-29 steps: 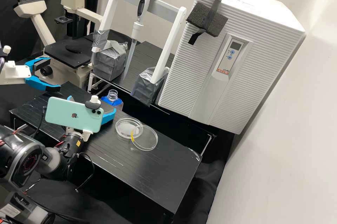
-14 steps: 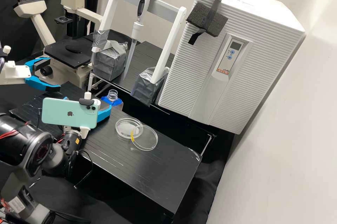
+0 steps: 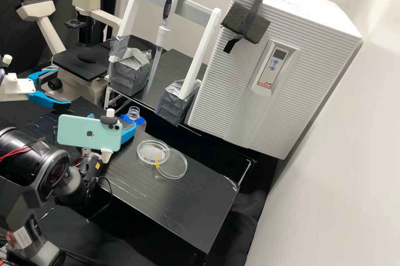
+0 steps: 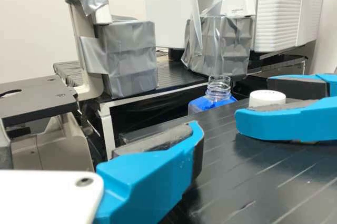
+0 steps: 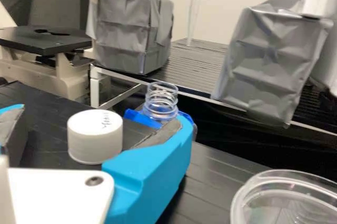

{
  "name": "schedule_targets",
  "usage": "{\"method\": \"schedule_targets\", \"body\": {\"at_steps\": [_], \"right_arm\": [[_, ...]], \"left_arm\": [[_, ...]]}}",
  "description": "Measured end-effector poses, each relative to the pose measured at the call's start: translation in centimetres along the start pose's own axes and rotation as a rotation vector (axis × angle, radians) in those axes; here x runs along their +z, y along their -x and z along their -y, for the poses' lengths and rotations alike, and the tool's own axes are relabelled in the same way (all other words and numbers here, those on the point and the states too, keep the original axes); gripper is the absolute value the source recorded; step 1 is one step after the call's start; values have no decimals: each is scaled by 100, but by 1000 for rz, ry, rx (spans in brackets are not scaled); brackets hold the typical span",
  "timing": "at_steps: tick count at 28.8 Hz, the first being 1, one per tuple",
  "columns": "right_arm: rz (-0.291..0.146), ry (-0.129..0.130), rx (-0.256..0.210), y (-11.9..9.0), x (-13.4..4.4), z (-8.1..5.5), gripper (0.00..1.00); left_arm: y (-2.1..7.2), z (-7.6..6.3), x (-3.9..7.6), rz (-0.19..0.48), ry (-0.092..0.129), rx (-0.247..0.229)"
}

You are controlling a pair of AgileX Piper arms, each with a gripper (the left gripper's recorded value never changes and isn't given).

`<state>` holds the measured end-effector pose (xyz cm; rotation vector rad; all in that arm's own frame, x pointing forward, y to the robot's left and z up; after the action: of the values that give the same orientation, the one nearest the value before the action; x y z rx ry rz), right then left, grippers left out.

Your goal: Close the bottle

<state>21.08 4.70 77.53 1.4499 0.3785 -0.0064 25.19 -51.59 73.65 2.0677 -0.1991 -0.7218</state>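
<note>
– as the bench (image 3: 179, 203) lies, what stands behind it?
– white ribbed cabinet (image 3: 250, 91) behind the right back corner, microscope (image 3: 79, 62) behind the left back corner, pipette stand (image 3: 203, 45) on taped blocks between them.
– the grippers?
– left gripper (image 3: 64, 88) near the left back corner, before the microscope, fingers parted. right gripper (image 5: 105, 120) at the back edge, toward the left end, fingers apart.
– smaller items?
– clear dish (image 3: 153, 150) overlapping a second dish (image 3: 171, 169), near the bench's middle.
– the bottle?
– bottle (image 3: 134, 114), blue liquid, upright, neck uncapped, at the back edge toward the left end.
– its cap?
– white cap (image 5: 95, 140) between the right gripper's fingers, near the bottle but apart from it. one pad just beside it, bare bench showing before the other.
</note>
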Motion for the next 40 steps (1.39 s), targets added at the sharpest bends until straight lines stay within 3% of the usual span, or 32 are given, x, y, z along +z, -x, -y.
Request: {"method": "schedule_targets", "body": {"at_steps": [9,40], "right_arm": [[25,-8,17,13,53,-34,0],[11,-11,9,17,28,-9,0]], "left_arm": [[-15,-12,15,7,-2,4],[-37,-33,13,0,2,13]]}}
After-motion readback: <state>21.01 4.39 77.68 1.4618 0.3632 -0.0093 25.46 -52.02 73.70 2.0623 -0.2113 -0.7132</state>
